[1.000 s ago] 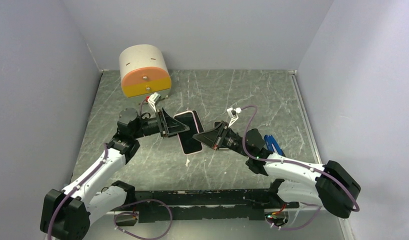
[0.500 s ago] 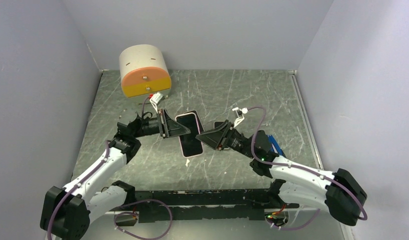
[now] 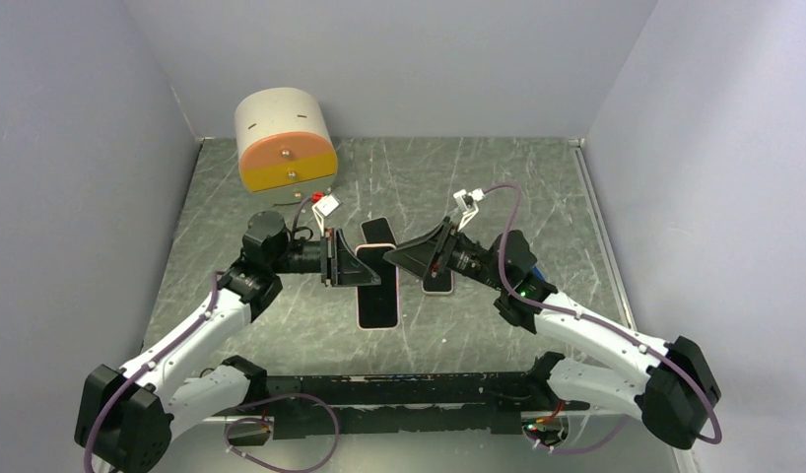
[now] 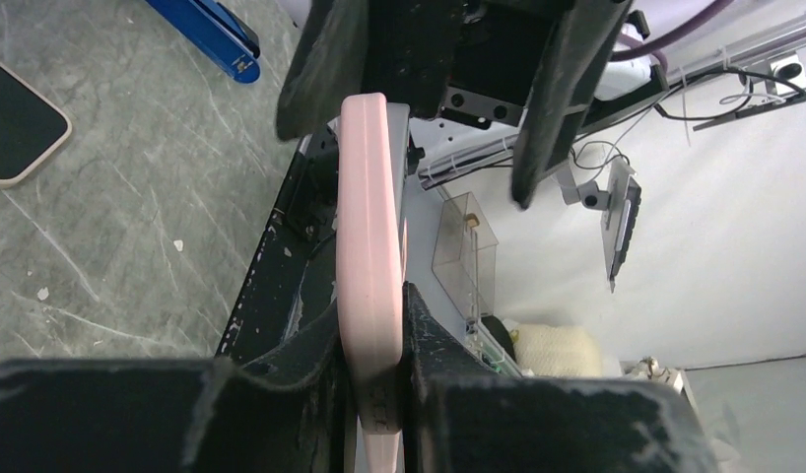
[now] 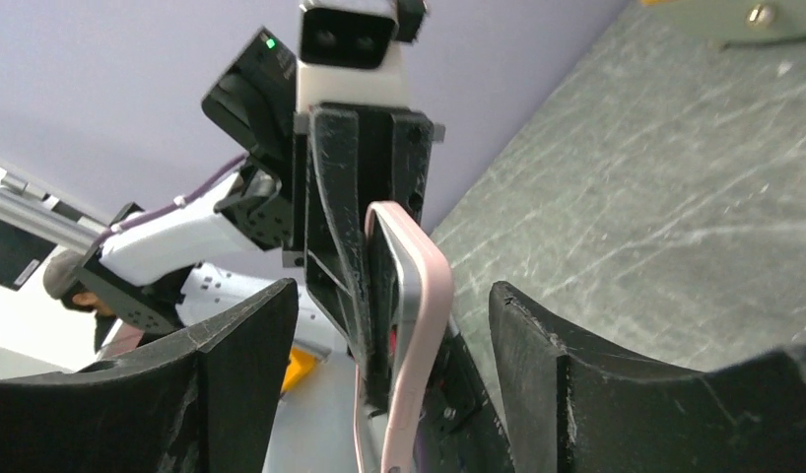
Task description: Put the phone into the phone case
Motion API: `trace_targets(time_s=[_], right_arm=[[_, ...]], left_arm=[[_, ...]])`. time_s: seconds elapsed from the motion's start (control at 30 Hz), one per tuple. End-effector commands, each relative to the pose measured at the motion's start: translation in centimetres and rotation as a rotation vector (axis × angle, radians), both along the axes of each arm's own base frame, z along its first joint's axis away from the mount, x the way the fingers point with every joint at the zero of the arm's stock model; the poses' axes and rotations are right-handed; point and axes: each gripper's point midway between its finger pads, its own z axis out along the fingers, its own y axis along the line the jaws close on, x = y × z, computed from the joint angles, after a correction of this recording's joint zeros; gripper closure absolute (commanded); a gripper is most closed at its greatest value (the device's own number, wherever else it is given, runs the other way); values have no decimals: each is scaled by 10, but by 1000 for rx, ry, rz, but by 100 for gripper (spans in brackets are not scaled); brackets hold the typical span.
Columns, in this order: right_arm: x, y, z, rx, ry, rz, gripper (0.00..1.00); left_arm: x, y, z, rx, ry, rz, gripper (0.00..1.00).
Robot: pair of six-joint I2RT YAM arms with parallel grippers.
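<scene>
Jaws of the left gripper (image 3: 363,266) are clamped on the flat faces of the pink phone case (image 3: 377,304), gripping it by one end over the middle of the table (image 3: 498,187). The right gripper (image 3: 409,268) faces it with jaws spread wide, straddling the case's free end with a gap on each side. The phone (image 3: 440,282), dark with a cream rim, lies flat on the table under the right gripper, just beside the case; whether anything sits inside the case I cannot tell.

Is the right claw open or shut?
Open. The right gripper has its fingers wide apart, either side of the pink case in the left gripper.
</scene>
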Motion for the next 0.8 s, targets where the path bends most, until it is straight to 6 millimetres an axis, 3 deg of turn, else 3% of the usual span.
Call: trace_targets(time_s=[0.0,0.33,0.53,0.63,0.77], right_arm=[[-11,6,9,20,-8,83,29],[-13,3,12,37,-42,79,52],[-9,-1,10,7,-81,45,87],[-8,-2,9,-10,-105,27,99],[-4,-2,6,-60,-144,-6,100]], left_arm=[[-11,-1,31,-67,-141,-68,98],[-9,-4,22,-45,-104,-78,97],[2,-2,0,75,-38,-8,97],[8,-1,-13,137,-7,18,98],[15,1,-26,204,29,58,97]])
